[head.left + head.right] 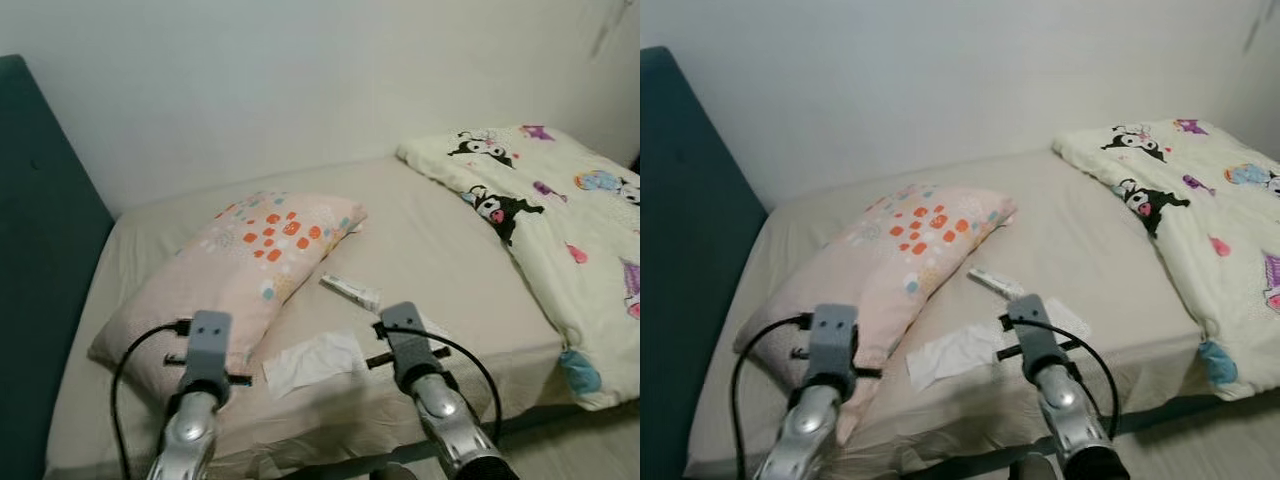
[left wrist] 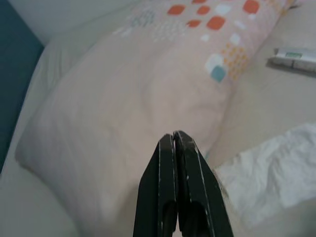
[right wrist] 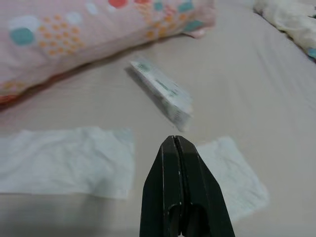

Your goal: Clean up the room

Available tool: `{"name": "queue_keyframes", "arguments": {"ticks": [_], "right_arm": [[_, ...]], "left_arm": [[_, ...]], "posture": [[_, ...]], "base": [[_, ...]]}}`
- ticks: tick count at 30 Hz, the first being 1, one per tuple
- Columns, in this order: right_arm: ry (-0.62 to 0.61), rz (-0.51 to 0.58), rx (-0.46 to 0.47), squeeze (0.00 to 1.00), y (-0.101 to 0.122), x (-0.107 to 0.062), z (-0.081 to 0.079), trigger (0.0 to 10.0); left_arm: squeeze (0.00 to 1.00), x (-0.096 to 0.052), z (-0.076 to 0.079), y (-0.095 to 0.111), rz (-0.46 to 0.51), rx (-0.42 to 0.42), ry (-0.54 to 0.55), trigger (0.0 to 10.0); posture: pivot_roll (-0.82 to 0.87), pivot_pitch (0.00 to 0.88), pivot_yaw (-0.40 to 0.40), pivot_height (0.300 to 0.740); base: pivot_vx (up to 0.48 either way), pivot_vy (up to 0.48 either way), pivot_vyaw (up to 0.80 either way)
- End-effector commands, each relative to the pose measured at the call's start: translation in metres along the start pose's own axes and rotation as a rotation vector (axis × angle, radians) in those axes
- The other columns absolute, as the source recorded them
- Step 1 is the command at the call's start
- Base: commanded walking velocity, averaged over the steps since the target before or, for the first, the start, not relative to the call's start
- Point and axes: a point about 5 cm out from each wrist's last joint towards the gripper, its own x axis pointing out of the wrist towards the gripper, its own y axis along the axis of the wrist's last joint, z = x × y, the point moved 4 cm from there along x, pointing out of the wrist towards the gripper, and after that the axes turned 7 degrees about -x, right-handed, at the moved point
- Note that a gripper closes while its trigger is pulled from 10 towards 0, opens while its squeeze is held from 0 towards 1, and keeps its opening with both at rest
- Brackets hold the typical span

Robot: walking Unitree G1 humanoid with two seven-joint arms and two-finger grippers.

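Beige sheet covers the bed (image 1: 440, 250), carrying one pink pillow (image 1: 240, 270), one cartoon-print quilt (image 1: 560, 220), two white tissues (image 1: 312, 362) (image 3: 232, 177) and one small tube (image 1: 350, 291) lying slantwise beside the pillow. Left claw (image 2: 174, 140) and right claw (image 3: 174, 143) hover above, fingers pressed together, empty.

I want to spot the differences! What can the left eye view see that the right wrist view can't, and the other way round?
Left eye view alone: both silver arms, the teal headboard, the wall, and a large part of the cartoon quilt.

Right wrist view alone: most of a second tissue lying just past the right tool's shut tip.

Both: the pink spotted pillow, the small tube, the big white tissue and the beige bed sheet.
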Motion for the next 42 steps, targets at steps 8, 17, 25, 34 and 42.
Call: {"name": "queue_keyframes", "arguments": {"ticks": [8,17,25,34,42], "right_arm": [[0.021,-0.033,0.027,0.0,-0.005,-0.002,-0.01,10.0],[0.013,-0.028,0.028,0.0,-0.008,-0.003,-0.005,10.0],[0.007,-0.032,0.035,0.0,-0.008,-0.004,-0.004,10.0],[0.015,-0.035,0.042,0.0,-0.008,-0.003,-0.005,10.0],[-0.002,-0.053,-0.006,0.0,-0.005,0.003,0.001,10.0]], "left_arm": [[0.0,-0.001,0.006,0.011,0.057,-0.023,0.014,10.0],[0.0,0.0,0.016,0.014,0.046,-0.022,-0.037,10.0],[0.0,0.001,0.019,0.015,0.046,-0.019,-0.057,10.0],[0.0,-0.004,0.019,0.015,0.047,-0.011,-0.06,10.0],[0.0,-0.01,0.022,0.021,0.077,-0.035,-0.121,10.0]], "posture": [[-0.01,0.045,0.023,0.596],[-0.04,0.04,0.038,0.571],[-0.04,0.041,0.037,0.571],[-0.03,0.053,0.03,0.556],[-0.02,0.063,0.016,0.556]], "base": [[0.0,0.0,0.0],[0.0,0.0,0.0],[0.0,0.0,0.0],[0.0,0.0,0.0],[0.0,0.0,0.0]]}}
